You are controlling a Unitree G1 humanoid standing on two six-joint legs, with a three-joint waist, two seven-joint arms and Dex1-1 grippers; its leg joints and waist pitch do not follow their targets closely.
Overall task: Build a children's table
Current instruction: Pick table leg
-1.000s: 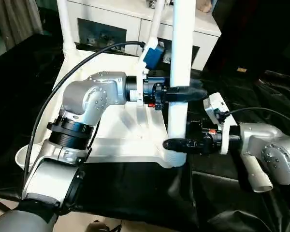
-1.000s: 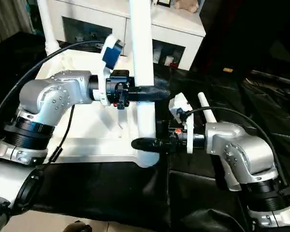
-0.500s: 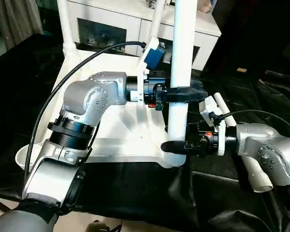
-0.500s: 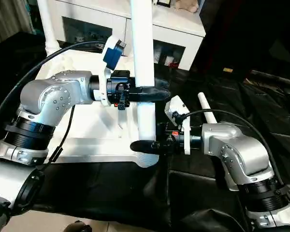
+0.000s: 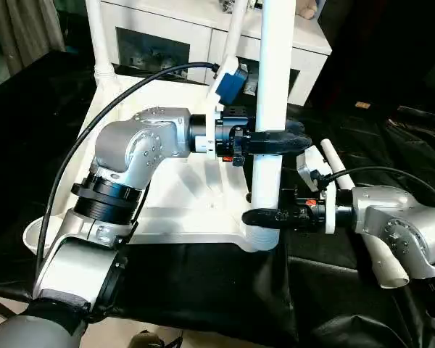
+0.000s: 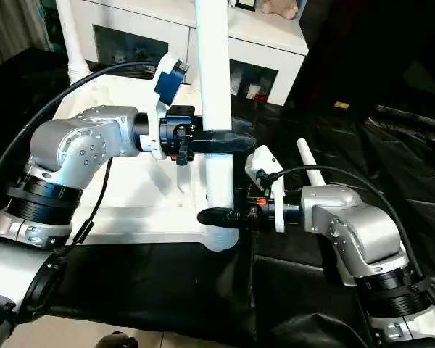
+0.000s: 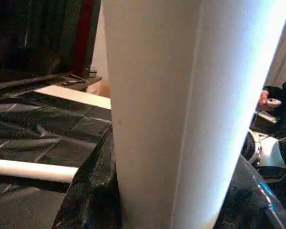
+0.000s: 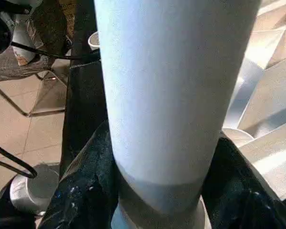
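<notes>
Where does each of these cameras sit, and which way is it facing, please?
Head eyes: look forward and down, over both silver forearms, at the upright leg in the tabletop.
Left wrist: along the left gripper, close on that leg.
Right wrist: along the right gripper, at the leg's base in its socket.
All share the leg.

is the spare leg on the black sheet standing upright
No, the spare leg lies flat on the black sheet.
</notes>
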